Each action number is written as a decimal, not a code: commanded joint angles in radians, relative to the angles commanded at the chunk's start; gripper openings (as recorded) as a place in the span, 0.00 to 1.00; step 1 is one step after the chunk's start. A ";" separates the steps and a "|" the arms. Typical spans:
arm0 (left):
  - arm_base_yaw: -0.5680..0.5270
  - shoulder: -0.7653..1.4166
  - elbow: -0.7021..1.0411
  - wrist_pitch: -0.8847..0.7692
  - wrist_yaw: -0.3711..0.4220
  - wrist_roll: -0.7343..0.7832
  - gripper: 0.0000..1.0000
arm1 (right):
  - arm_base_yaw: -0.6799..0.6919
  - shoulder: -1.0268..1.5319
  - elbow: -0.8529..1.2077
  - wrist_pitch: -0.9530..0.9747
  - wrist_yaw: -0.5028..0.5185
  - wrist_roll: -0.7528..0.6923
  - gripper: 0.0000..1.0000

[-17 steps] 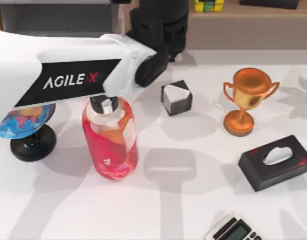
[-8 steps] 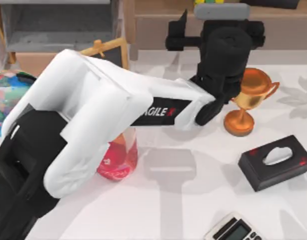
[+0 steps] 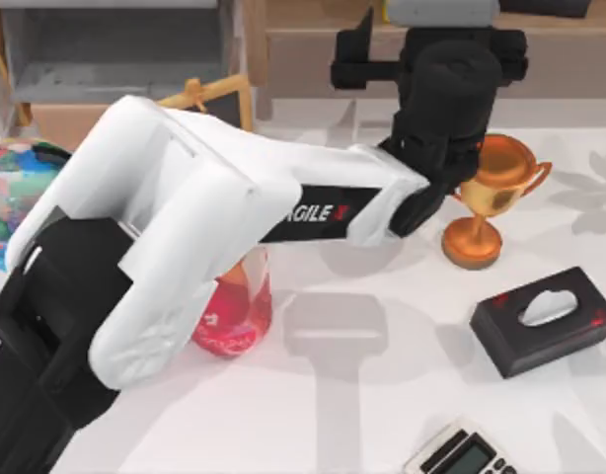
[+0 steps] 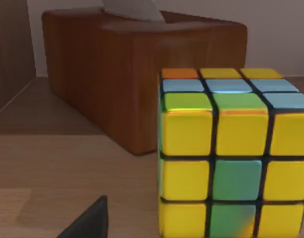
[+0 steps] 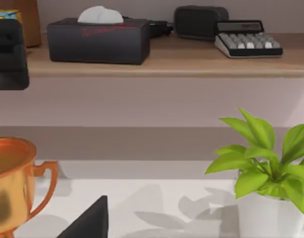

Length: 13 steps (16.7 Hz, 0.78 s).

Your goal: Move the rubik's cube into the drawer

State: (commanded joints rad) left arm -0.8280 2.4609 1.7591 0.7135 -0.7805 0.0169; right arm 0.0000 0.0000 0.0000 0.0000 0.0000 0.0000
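Though near cube, L hand apart

rubik's cube: 1 | trophy: 1 | black tissue boxes: 2 | wooden tissue box: 1 | plant: 1 | globe: 1 | red bottle: 1

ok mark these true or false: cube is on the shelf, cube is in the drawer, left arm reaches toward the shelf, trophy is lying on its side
1. The cube sits on the wooden shelf. True.
2. The cube is in the drawer. False: it stands on the shelf beside a brown tissue box.
3. The left arm reaches toward the shelf. True.
4. The trophy lies on its side. False: it stands upright on the table.
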 joint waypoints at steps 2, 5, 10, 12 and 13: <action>0.015 0.018 0.053 -0.035 0.016 -0.001 1.00 | 0.000 0.000 0.000 0.000 0.000 0.000 1.00; 0.044 0.067 0.151 -0.087 0.042 -0.004 1.00 | 0.000 0.000 0.000 0.000 0.000 0.000 1.00; 0.063 0.160 0.290 -0.135 0.065 -0.006 1.00 | 0.000 0.000 0.000 0.000 0.000 0.000 1.00; 0.063 0.166 0.297 -0.136 0.065 -0.006 1.00 | 0.000 0.000 0.000 0.000 0.000 0.000 1.00; 0.063 0.166 0.297 -0.136 0.065 -0.006 1.00 | 0.000 0.000 0.000 0.000 0.000 0.000 1.00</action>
State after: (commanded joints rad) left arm -0.7653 2.6265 2.0564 0.5773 -0.7155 0.0107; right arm 0.0000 0.0000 0.0000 0.0000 0.0000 0.0000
